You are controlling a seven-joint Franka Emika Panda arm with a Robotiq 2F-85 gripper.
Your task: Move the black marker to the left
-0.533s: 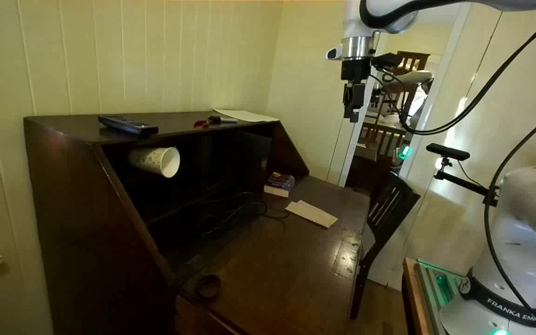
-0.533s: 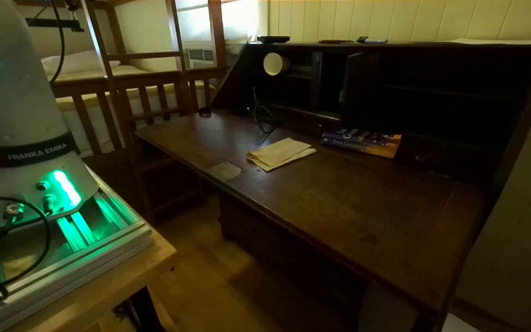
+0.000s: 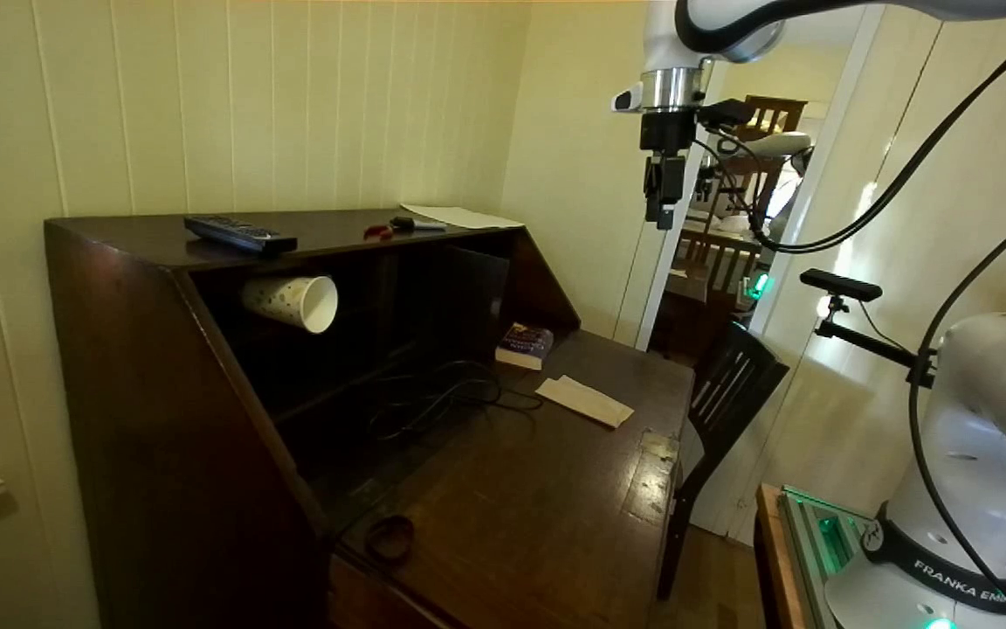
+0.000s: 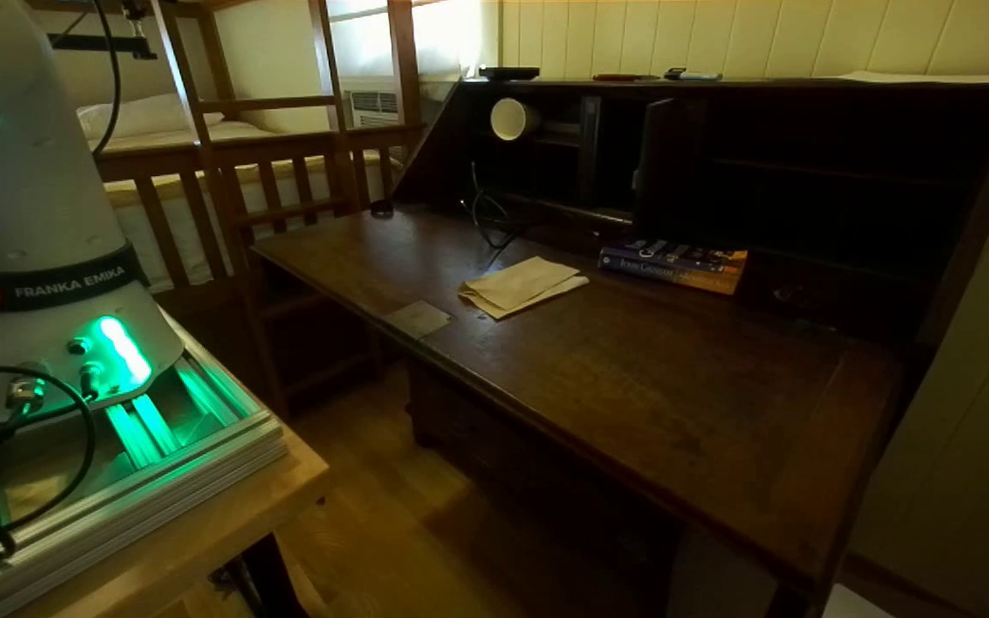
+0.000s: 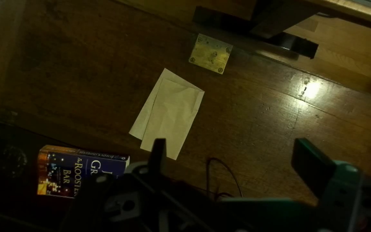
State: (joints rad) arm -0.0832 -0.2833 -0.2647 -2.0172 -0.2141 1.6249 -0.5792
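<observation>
So the black marker (image 3: pixel 418 224) is lying on its side up on the raised worktop ledge (image 3: pixel 333 231), roughly lengthwise along it. Black at one end, rest is a pale greyish barrel. Too tiny in both exterior views for finer detail tbh.

In an exterior view, folded paper (image 4: pixel 524 285) lies on the desk (image 4: pixel 666 395) near a book (image 4: pixel 673 266).

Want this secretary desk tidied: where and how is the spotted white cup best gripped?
Probably by the rim of the spotted white cup, pinching its wall from inside and outside, coming from the front of the secretary desk: the cup lies on its side with its mouth facing outward.
</observation>
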